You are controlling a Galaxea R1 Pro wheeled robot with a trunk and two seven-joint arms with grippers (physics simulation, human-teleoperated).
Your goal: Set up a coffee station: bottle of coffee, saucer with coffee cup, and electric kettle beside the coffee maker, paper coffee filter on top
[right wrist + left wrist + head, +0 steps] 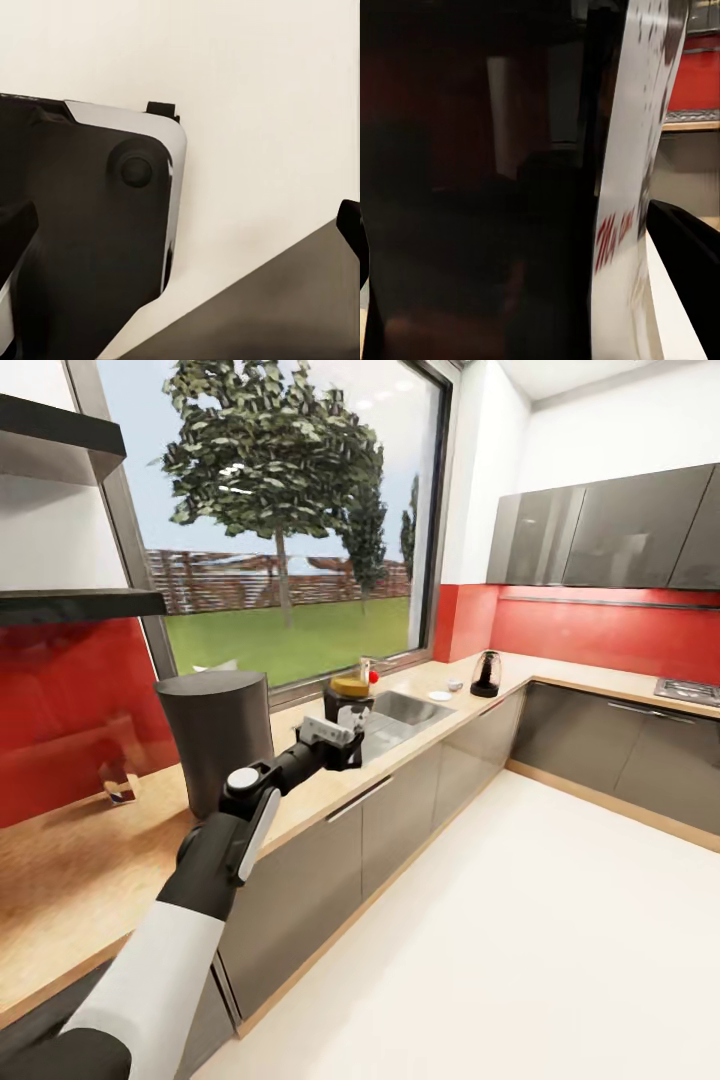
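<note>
Left arm extended, its gripper clamped on the dark gold-lidded coffee jar above the light wood countertop, tall dark-grey coffee maker just beside; right gripper state indeterminable.

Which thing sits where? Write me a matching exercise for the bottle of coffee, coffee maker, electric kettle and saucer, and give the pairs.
Things:
1. bottle of coffee
2. coffee maker
3. electric kettle
4. saucer

Places:
A. upright at the far corner of the countertop, below the wall cabinets
B. held in the left gripper, above the countertop
C. standing on the countertop nearest the robot, by the window
D. flat on the countertop just beyond the sink

Pairs: 1-B, 2-C, 3-A, 4-D
</note>
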